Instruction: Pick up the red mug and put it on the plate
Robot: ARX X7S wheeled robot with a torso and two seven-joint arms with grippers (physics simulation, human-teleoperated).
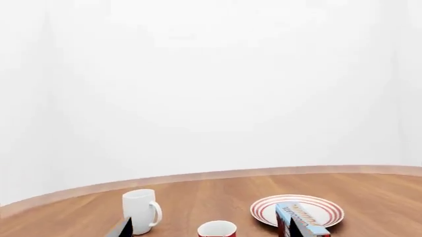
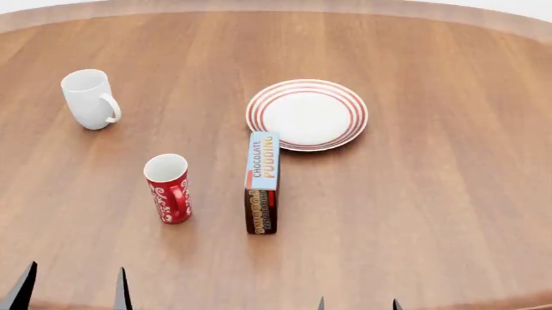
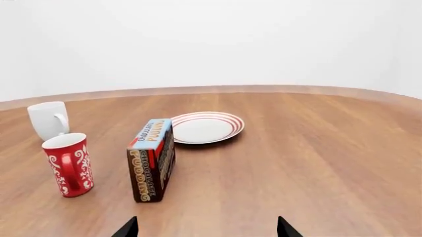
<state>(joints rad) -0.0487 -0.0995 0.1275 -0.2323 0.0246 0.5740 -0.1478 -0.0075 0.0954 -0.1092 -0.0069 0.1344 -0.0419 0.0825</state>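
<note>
We note the mug (image 2: 168, 188): red with white swirls, white inside, red handle. Plate (image 2: 307, 114): white, concentric red rings at rim. Second mug (image 2: 90, 99): plain white. Pudding box (image 2: 262, 181): light blue top with orange and dark lettering, brown and red sides. Surface (image 2: 431, 194): brown wood grain.

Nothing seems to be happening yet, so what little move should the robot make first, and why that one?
Probably reach the left gripper forward toward the tall red ceramic mug with white swirls. It stands upright and untouched on the wooden table, nearest that arm, while both grippers sit open at the near edge. The chocolate pudding box stands between the mug and the red-ringed white plate.
</note>
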